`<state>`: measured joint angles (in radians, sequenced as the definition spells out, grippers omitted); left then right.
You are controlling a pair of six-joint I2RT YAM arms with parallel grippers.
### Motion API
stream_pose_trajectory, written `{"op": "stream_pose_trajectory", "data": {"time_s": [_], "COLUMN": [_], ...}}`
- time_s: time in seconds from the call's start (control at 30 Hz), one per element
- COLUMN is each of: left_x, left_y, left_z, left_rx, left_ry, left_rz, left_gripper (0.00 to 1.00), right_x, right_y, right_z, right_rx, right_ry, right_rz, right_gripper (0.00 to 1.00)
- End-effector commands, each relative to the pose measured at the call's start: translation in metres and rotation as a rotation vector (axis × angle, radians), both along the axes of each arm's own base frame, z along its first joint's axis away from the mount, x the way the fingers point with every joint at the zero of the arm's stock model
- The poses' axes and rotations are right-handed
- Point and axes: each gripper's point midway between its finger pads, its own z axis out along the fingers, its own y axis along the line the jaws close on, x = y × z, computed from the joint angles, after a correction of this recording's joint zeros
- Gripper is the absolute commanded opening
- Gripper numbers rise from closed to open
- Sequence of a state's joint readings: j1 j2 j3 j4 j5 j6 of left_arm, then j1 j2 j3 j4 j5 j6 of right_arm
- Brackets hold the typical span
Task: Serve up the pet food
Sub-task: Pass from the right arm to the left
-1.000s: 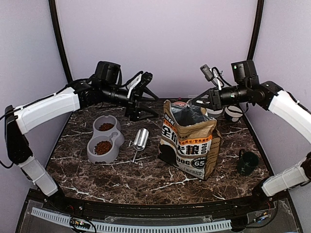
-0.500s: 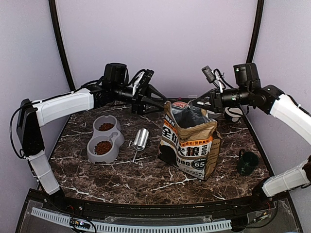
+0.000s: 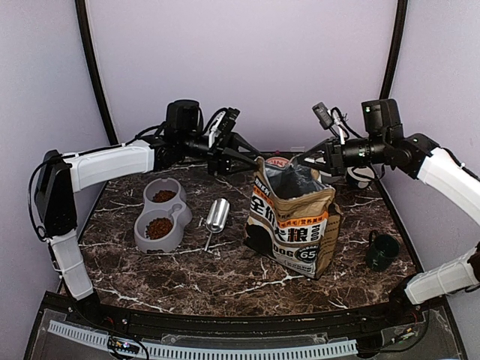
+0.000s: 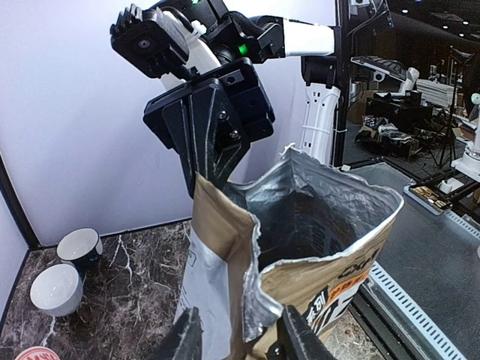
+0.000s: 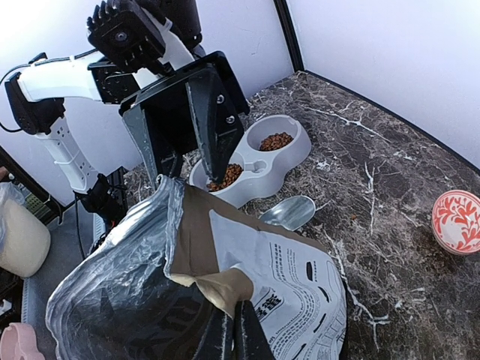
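Left arm (image 3: 112, 163) has edged closer to the dog-food bag (image 3: 289, 217) in the last sec. The left jaws narrowed on the way and now straddle the left side of the bag's rim. Can't tell yet if they've bitten. Right jaws haven't budged: together, clamped on the rim's back side. Bag hasn't shifted.

Pet food (image 3: 158, 227) sits in both wells of the bowl, toward the table's left edge. Scoop (image 3: 217, 216) lies free btwn bowl & bag. So scooping looks done to me, and this reads as a two-arm hold on the bag mouth, prob. to close or move it.

Top cam hides the lip contact. Left wrist cam shows a finger each side of the folded lip, plus the dark bag interior (contents unreadable). Right wrist cam shows its own tips pinched on the foil and both filled wells beyond.
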<state>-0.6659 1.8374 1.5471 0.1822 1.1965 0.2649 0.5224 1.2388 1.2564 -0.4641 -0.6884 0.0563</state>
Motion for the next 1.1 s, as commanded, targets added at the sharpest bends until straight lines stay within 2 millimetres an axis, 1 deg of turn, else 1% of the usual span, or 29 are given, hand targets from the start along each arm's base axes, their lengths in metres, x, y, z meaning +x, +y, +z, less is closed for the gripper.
{"op": "stream_pose_trajectory", "data": {"time_s": [0.0, 0.2, 0.27, 0.37, 0.53, 0.6, 0.63, 0.73, 0.77, 0.8, 0.83, 0.9, 1.03, 1.07], "left_x": [-0.008, -0.013, -0.013, -0.014, -0.013, -0.012, -0.01, 0.003, 0.006, 0.01, 0.014, 0.024, 0.045, 0.047], "left_y": [-0.003, -0.008, -0.009, -0.01, -0.011, -0.011, -0.011, -0.009, -0.007, -0.006, -0.005, -0.002, 0.011, 0.015], "left_z": [0.017, 0.014, 0.014, 0.015, 0.014, 0.015, 0.015, 0.015, 0.017, 0.017, 0.016, 0.02, 0.027, 0.028], "left_rx": [-0.041, -0.039, -0.045, -0.054, -0.064, -0.063, -0.059, -0.04, -0.037, -0.033, -0.027, -0.021, -0.007, -0.005], "left_ry": [-0.026, -0.008, -0.012, -0.004, -0.008, -0.006, 0.002, 0.038, 0.045, 0.048, 0.051, 0.049, 0.094, 0.096], "left_rz": [-0.06, -0.1, -0.11, -0.126, -0.133, -0.123, -0.11, -0.016, 0.022, 0.06, 0.095, 0.167, 0.321, 0.355], "left_gripper": [0.34, 0.33, 0.31, 0.19, 0.01, 0.0, 0.0, 0.0, 0.0, 0.0, 0.0, 0.0, 0.0, 0.0], "right_x": [-0.002, -0.002, -0.002, -0.002, 0.0, 0.001, 0.002, 0.001, 0.001, 0.001, 0.0, -0.001, -0.004, -0.005], "right_y": [0.002, 0.003, 0.004, 0.004, 0.004, 0.002, 0.001, -0.004, -0.006, -0.008, -0.01, -0.014, -0.025, -0.027], "right_z": [0.04, 0.038, 0.037, 0.037, 0.038, 0.04, 0.041, 0.046, 0.047, 0.047, 0.049, 0.05, 0.056, 0.057], "right_rx": [0.092, 0.095, 0.095, 0.094, 0.091, 0.088, 0.087, 0.079, 0.074, 0.069, 0.067, 0.059, 0.05, 0.045], "right_ry": [-0.148, -0.14, -0.135, -0.129, -0.125, -0.124, -0.122, -0.127, -0.127, -0.129, -0.134, -0.144, -0.175, -0.182], "right_rz": [0.031, 0.034, 0.036, 0.037, 0.024, 0.009, 0.002, -0.029, -0.041, -0.053, -0.062, -0.077, -0.129, -0.14], "right_gripper": [0.0, 0.0, 0.0, 0.0, 0.0, 0.0, 0.04, 0.37, 0.51, 0.62, 0.65, 0.68, 0.69, 0.69]}}
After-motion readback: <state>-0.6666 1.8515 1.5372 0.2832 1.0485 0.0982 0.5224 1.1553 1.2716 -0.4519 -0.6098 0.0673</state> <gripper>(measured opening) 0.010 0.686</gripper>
